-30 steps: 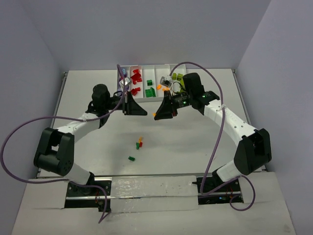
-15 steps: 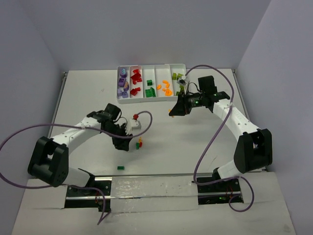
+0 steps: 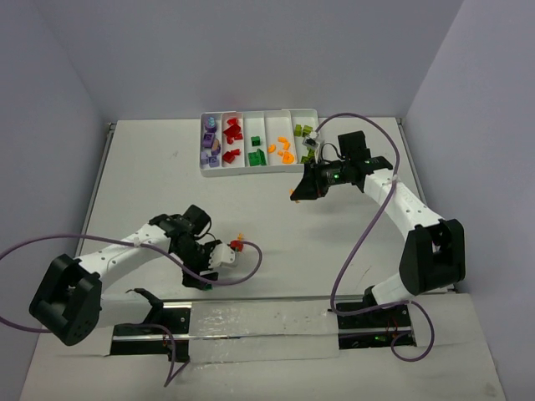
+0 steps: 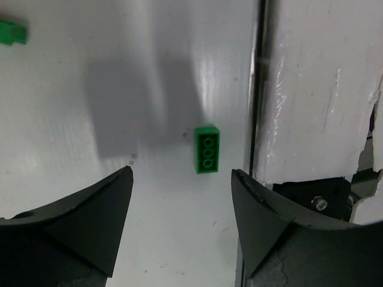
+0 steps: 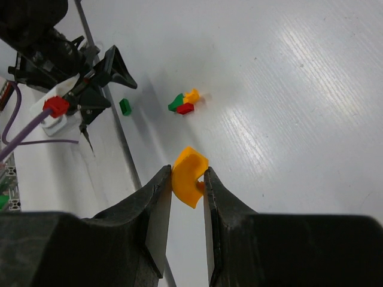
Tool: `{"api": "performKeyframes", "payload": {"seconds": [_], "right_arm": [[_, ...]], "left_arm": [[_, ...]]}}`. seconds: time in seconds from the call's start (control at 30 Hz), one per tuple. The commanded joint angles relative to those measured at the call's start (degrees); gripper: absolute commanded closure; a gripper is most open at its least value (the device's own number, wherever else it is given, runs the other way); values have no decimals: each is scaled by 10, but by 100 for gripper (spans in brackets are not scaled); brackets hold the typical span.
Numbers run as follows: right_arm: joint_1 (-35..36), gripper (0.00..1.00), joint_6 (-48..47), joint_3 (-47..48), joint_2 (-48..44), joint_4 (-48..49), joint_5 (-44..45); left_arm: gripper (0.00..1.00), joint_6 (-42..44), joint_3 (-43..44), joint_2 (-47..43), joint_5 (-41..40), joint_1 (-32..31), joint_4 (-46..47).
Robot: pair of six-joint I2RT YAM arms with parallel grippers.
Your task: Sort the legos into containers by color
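A: Where's the left hand?

B: Low over the white desk, by the near edge, left of centre. Fingers are spread wide w/ nothing btwn them. A small dark green three-stud plastic brick lies flat on the desk just ahead of the gap, untouched. It's close beside a white painted rail.

A: Other loose ones?

B: A tiny cluster of green, red & orange bricks, touching each other, just right of that hand in the top view. The wrist view also catches another green brick, cut off at its upper-left edge. Can't tell whether it belongs to the cluster.

A: Right hand?

B: Above the desk, right of centre, just near of the tray's right end and well apart from the left hand. It's closed on a small orange curved plastic piece, pinched on both sides, w/ the notched end sticking out past the fingertips.

A: And the tray?

B: A white rectangular plastic tray w/ five narrow compartments, at the far edge, centre. L to R they hold purple bricks, red bricks, dark green bricks, orange pieces and lime green bricks. Exact counts are too small to tell.
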Motion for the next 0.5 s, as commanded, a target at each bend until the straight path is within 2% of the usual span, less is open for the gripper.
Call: {"api": "performKeyframes", "payload": {"seconds": [0.0, 0.33, 0.47], "right_arm": [[-4, 100, -4, 2, 7, -6, 3], [-5, 100, -8, 4, 9, -18, 13], [-6, 100, -12, 5, 10, -25, 17]], "left_arm": [[24, -57, -20, -22, -36, -43, 58], [28, -161, -73, -33, -132, -166, 149], [33, -180, -87, -34, -159, -190, 172]]}}
